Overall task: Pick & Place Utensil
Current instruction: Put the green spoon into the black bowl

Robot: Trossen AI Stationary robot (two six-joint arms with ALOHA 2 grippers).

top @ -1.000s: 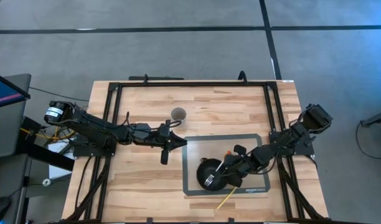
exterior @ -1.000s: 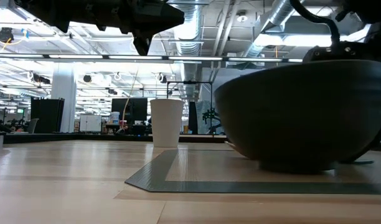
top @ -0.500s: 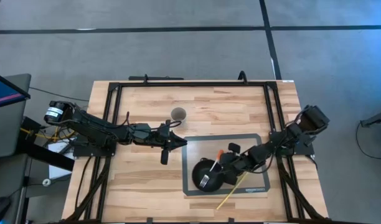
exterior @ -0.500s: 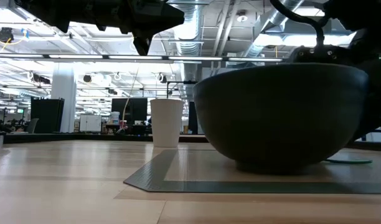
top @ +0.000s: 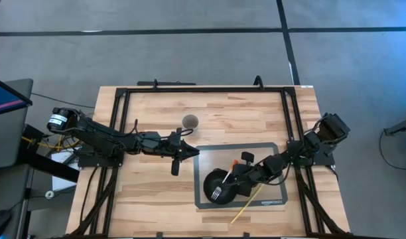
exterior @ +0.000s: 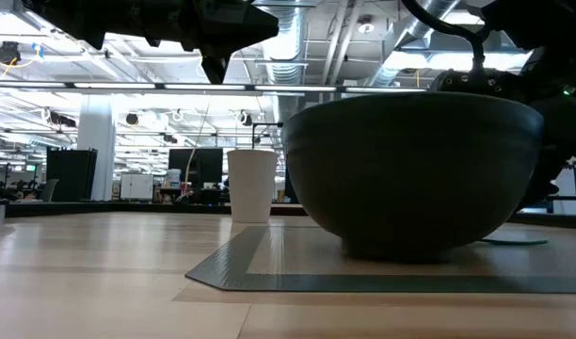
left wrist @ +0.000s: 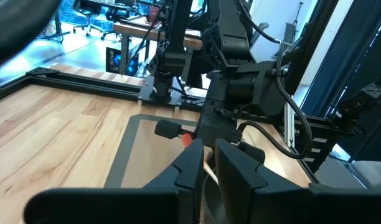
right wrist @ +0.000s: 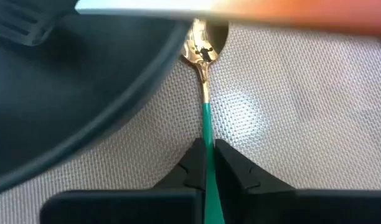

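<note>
A: Containers?
B: Black bowl [top: 220, 188] on the grey mat [top: 269, 151], at the mat's near-left corner. A silver fork [top: 221, 190] lies inside it, tines down in the bowl. White paper cup [top: 190, 121] stands upright on the bare wood behind the mat; can't tell what's in it.

A: Utensil?
B: Green-handled spoon [right wrist: 205, 93] with a gold bowl end, lying flat on the mat, its tip right by the bowl's rim. A yellow stick-like utensil [top: 246, 207] lies across the mat's front edge.

A: Right arm?
B: Stretched low across the mat from the right side, right gripper [right wrist: 206, 152] at the bowl's right edge. Fingers pinched almost together on the green handle.

A: Left arm?
B: Reaches in from the left, raised above the table. Left gripper [top: 178, 161] hangs left of the mat, fingers nearly closed with a thin gap, nothing in them.
</note>
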